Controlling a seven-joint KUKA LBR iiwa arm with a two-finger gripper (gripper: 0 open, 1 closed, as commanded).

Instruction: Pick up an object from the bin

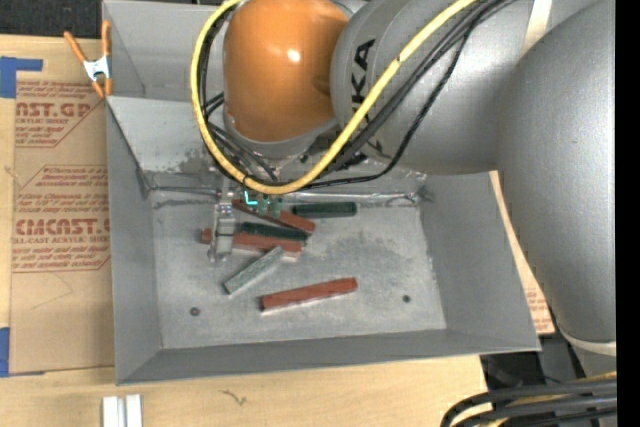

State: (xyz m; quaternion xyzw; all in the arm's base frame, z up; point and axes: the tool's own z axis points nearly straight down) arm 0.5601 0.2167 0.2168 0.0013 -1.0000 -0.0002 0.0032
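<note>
Camera view, from above and a little to one side. Scuffed, dusty grey metal bin [400,250]. Coming in from the right, the arm [480,85], with its orange cover [278,65] hanging above the back-left part of the bin. Below that cover, the gripper [222,237], down at floor level and left of the floor's middle. Just above it on the wrist, a small green light [250,201].

Right beside the gripper and spreading to its right, a small heap of flat bars. Nearest of them, the stacked red-brown bar [262,237], lying roughly left to right. Left end meets the gripper, touching as far as can be judged. Cannot tell whether clamped on that bar, closed on nothing, or spread wide, with too much shadow and metal at that spot.

Just below, a grey bar [252,270], tilted. Lower end points toward the front-left of the bin, upper end is tucked against the red-brown one, close to the gripper. At the heap's upper right, a short red-brown piece [298,223], slanted. Behind the heap, near the foot of the back wall, a dark green bar [325,210], lying level and apart from the gripper.

Toward the front, a lone red-brown bar [308,295], separate from the heap. Right end sits slightly higher in the view, well apart from the gripper.
</note>
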